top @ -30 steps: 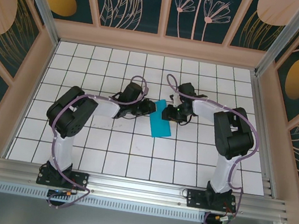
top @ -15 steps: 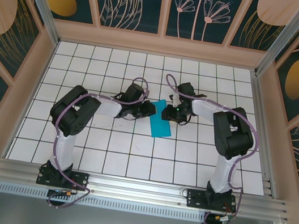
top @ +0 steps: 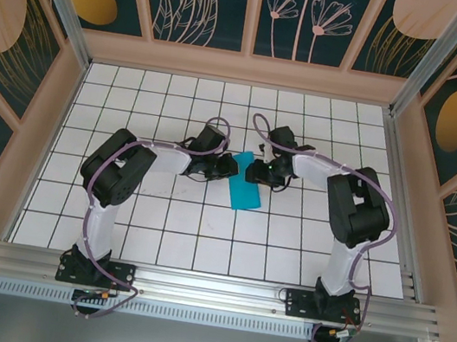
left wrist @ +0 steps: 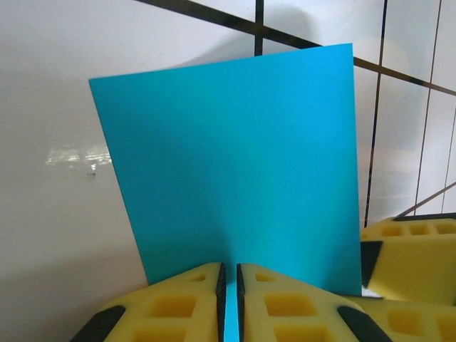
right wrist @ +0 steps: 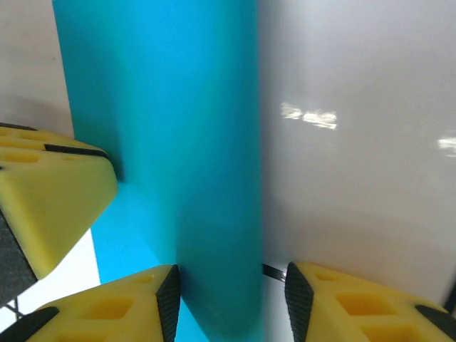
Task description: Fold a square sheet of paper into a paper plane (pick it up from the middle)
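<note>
The square sheet of paper (top: 244, 188) is bright cyan and folded over, with its near end on the white tiles mid-table and its far end lifted between both grippers. My left gripper (top: 231, 166) is shut on the sheet's edge; in the left wrist view the paper (left wrist: 235, 164) rises from between the closed yellow fingers of that gripper (left wrist: 229, 299). My right gripper (top: 253, 173) stands open astride the rounded fold (right wrist: 206, 178). In the right wrist view the gripper (right wrist: 231, 303) has its left pad against the paper and its right pad clear of it.
The white gridded table (top: 157, 229) is walled by wooden rails (top: 245, 70) on three sides. A yellow finger of the right gripper (left wrist: 410, 256) shows at the lower right of the left wrist view. The left gripper's finger (right wrist: 50, 206) sits beside the paper in the right wrist view.
My right gripper's jaws have widened around the fold. The left arm's elbow has drifted a little to the right. The paper lies where it was.
</note>
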Controlling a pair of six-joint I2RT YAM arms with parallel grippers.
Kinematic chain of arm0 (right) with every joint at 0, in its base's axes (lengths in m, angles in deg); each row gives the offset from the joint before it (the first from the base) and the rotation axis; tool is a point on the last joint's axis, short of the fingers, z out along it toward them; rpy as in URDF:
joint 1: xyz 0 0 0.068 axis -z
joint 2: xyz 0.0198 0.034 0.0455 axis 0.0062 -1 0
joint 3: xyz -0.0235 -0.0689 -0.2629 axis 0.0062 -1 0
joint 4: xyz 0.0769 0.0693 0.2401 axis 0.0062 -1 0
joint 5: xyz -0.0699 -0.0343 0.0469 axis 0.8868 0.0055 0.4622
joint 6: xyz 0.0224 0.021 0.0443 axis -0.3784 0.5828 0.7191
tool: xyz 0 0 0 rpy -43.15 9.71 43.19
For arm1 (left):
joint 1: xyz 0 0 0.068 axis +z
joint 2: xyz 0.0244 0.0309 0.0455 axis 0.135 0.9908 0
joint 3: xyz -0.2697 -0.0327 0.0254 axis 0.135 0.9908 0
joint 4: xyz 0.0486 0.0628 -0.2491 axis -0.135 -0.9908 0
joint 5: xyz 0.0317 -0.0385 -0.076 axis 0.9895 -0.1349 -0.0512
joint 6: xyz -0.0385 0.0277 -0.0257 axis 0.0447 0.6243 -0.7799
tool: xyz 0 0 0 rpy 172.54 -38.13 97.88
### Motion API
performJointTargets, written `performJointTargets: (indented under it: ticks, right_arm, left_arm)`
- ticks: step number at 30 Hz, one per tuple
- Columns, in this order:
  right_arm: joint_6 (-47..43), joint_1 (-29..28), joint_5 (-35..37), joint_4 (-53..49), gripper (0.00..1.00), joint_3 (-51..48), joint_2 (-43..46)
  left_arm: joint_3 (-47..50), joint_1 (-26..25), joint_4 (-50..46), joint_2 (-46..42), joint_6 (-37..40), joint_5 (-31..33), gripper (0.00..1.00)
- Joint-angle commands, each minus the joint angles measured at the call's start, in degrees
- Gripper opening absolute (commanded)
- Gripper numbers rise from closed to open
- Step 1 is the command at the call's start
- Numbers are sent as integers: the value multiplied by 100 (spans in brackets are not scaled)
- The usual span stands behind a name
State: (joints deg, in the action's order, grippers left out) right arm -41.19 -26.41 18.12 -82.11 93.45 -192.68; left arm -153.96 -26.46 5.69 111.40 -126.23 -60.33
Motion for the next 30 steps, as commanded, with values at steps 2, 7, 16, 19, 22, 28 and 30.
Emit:
performJointTargets:
  ticks: [2,7,16,19,22,28,30]
  right_arm:
    - [378,68,504,44,51,-30,760]
    - [487,-2,-375,378,38,-69,762]
    - [477,-131,-1106,591,5,184,-150]
    - [424,-87,-1097,582,3,155,-292]
    - [360,48,-1081,647,2,-34,-323]
    - [147,364,-1127,748,2,-484,-283]
    - [111,453,-1165,822,2,-674,-228]
  left_arm:
    - [149,-37,-909,511,185,514,15]
    - [93,-42,-993,566,201,644,15]
    - [0,-46,-1224,708,155,807,12]
    - [-26,-42,-1312,739,129,864,12]
    - [-68,-39,-1429,778,130,951,12]
    - [-46,-46,-1535,841,119,1051,11]
    - [-35,-34,-1563,836,119,1085,11]
